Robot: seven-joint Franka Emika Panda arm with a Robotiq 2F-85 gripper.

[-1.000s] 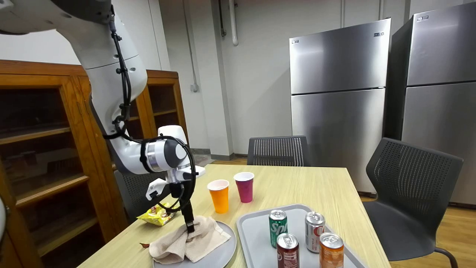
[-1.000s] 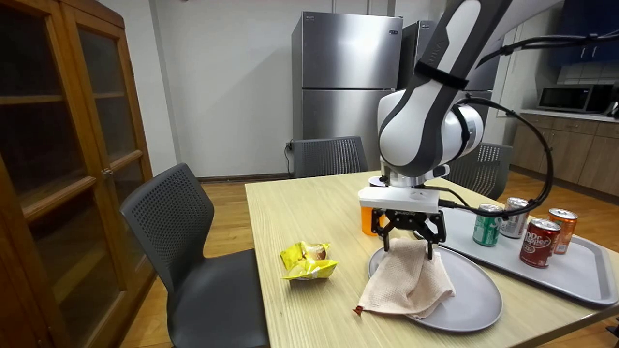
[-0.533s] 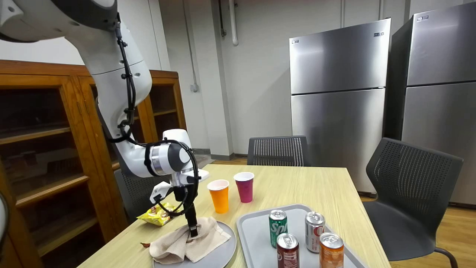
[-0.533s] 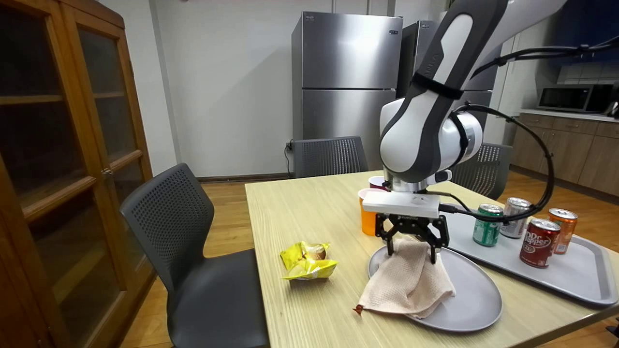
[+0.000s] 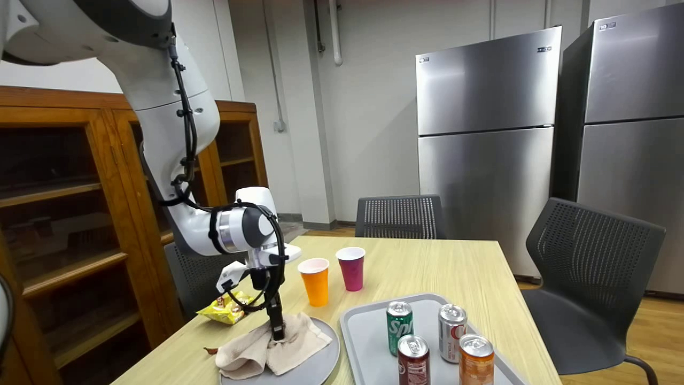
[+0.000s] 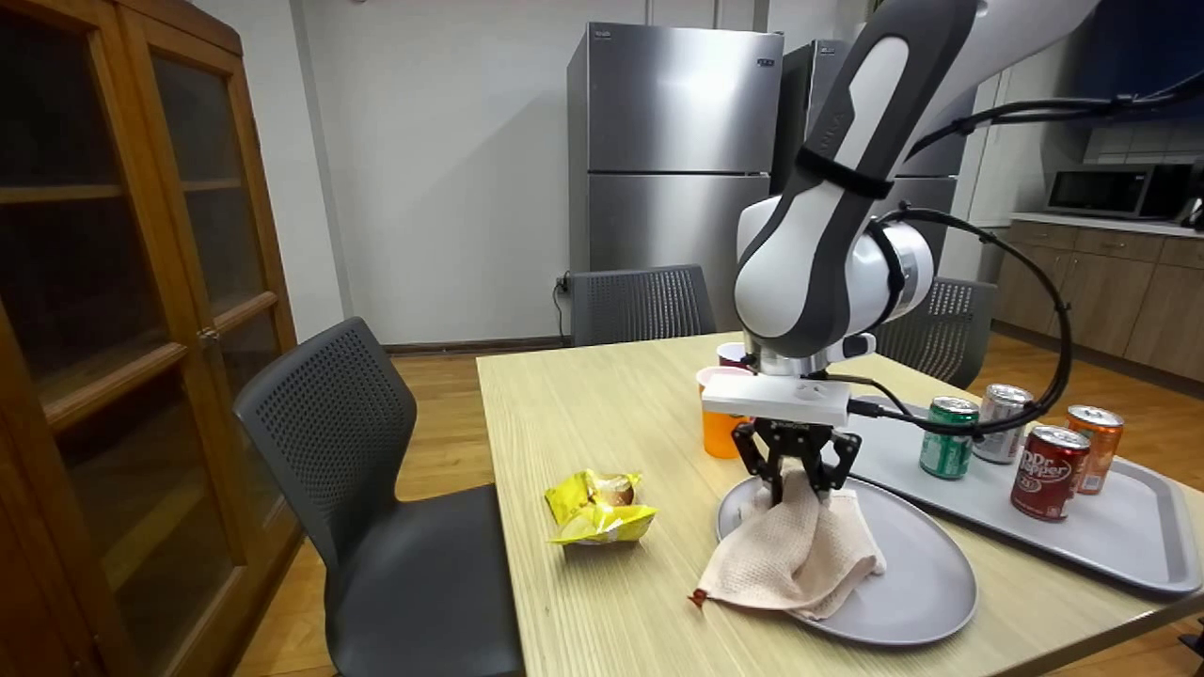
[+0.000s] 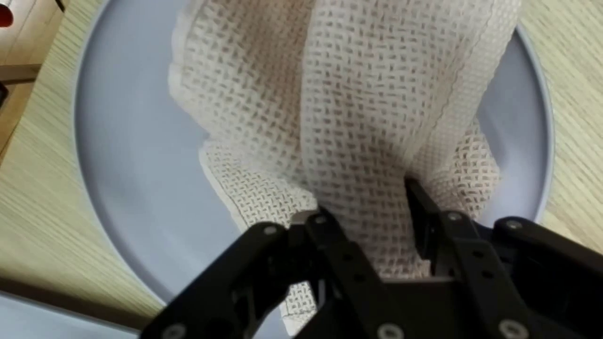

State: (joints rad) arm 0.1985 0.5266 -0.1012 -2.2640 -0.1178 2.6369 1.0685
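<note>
A beige woven cloth (image 6: 790, 559) lies crumpled over a round grey plate (image 6: 926, 583), one corner hanging past the rim onto the table. My gripper (image 6: 800, 495) points down into it, its black fingers closed in from both sides. In the wrist view a thick fold of the cloth (image 7: 362, 94) rises between the fingertips of the gripper (image 7: 367, 197) and fills the gap, touching both. The plate (image 7: 127, 141) shows bare on the left there. Cloth partly hides the fingertips in an exterior view, where the gripper (image 5: 278, 337) is seen edge-on.
Beside the plate is a grey tray (image 5: 368, 326) with several cans, among them a green Sprite can (image 5: 399, 326) and a Dr Pepper can (image 6: 1050, 475). An orange cup (image 5: 315, 283) and a purple cup (image 5: 351, 270) stand behind. A yellow snack bag (image 6: 602, 512) lies near the table's edge.
My gripper has come down slightly into the cloth. Its fingers, wide apart in the earlier frames, have drawn together and gathered the cloth up between them. Plate, cups and cans have stayed put.
</note>
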